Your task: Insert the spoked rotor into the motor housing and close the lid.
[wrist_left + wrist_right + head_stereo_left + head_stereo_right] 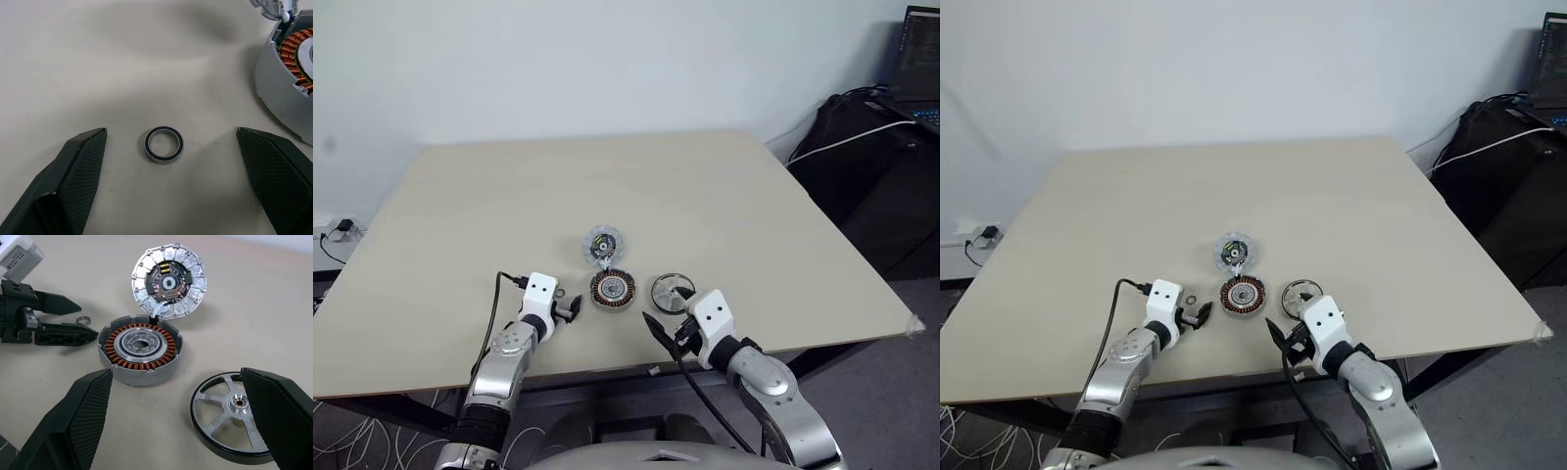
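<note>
Both grippers gape wide, holding nothing: left gripper (171, 134) straddles a tiny steel ring (164, 144) beside the copper-wound grey motor housing (139, 348); right gripper (176, 374) hovers near it.

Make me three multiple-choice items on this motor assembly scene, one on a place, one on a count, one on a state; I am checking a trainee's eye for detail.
1. Where does the small loose ring lie?
A. inside the motor housing
B. on the table between the left end effector's fingers
C. on the lid

2. How many spokes does the spoked rotor show?
A. three
B. five
C. eight

3. How does the lid stand?
A. closed flat over the motor housing
B. off the motor housing, its green-and-black face showing
C. held in the right end effector

Answers:
1 B: the left wrist view shows the ring on the table inside the left end effector, touching neither finger.
2 B: five silver spokes meet its hub.
3 B: the windings of the motor housing lie uncovered, and the right end effector is open and holds nothing.
</note>
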Controlling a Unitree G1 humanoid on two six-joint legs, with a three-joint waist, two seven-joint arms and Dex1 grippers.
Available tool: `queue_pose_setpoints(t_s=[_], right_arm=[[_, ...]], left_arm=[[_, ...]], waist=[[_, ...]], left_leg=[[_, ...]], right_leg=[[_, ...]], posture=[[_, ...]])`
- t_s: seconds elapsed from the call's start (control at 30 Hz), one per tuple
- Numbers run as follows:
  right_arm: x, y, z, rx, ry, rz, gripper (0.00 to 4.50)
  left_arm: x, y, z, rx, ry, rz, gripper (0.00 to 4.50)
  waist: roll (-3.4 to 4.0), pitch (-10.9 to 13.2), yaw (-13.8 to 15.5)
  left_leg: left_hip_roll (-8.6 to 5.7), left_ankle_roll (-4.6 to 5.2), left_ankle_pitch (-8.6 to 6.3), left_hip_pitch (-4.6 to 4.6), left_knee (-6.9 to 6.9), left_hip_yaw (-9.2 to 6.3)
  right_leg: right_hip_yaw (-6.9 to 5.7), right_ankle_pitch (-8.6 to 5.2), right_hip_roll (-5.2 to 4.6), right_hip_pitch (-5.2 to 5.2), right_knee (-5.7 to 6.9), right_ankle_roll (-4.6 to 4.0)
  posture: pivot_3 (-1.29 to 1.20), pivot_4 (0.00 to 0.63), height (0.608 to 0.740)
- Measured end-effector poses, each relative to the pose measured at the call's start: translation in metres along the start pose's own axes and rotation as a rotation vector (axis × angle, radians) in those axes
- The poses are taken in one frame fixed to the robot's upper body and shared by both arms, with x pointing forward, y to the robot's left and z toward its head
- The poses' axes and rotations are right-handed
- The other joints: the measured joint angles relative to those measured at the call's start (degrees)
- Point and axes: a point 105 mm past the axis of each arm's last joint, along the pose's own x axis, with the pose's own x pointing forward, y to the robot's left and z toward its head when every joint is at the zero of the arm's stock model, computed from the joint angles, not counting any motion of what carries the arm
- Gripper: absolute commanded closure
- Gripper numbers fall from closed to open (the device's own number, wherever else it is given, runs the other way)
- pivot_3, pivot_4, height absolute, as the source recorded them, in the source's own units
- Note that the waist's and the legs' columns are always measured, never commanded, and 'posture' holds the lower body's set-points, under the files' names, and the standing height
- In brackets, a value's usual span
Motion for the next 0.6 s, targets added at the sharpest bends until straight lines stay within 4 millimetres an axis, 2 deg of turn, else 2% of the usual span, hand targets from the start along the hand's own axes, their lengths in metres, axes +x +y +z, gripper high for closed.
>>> queue_pose_setpoints(t_s=[0.6], right_arm=[[0.0003, -0.0002, 0.0004, 0.002, -0.002, -0.004, 0.00]], left_arm=[[0.0092, -0.0018, 0.0043, 0.000, 0.015, -0.012, 0.03]], waist=[[0.00, -0.1, 0.3]], left_leg=[[0.00, -0.03, 0.01, 0.02, 0.04, -0.01]], right_leg=[[0.00, 0.03, 0.00, 0.06, 0.01, 0.04]], posture=[[0.00, 0.000, 0.740]])
